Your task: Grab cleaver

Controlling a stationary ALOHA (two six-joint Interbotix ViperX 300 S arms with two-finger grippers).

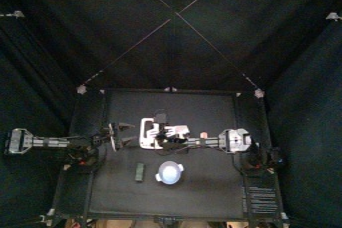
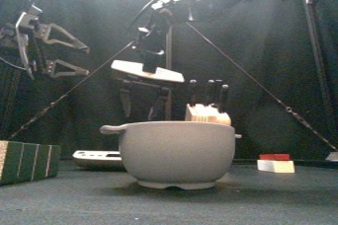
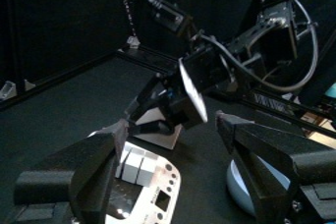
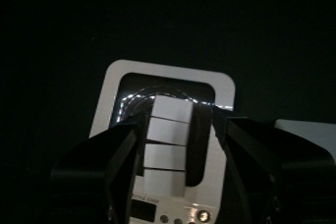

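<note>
A knife block (image 2: 205, 99) with several black handles stands behind the grey pot (image 2: 179, 153). I cannot tell which handle is the cleaver's. My right gripper (image 4: 180, 135) hangs open above a flat white device (image 4: 164, 90) on the table, with nothing between its jaws. From the front it (image 2: 134, 101) hangs left of the block, under a white plate (image 2: 142, 69) on its wrist. My left gripper (image 3: 171, 130) is open and empty, high at the table's left, facing the same device (image 3: 138, 169).
A grey pot (image 1: 171, 174) stands at the table's front middle, with a dark green box (image 2: 24, 162) to its left. A small red and white thing (image 2: 275, 163) lies at the right. Black curtains close in on all sides.
</note>
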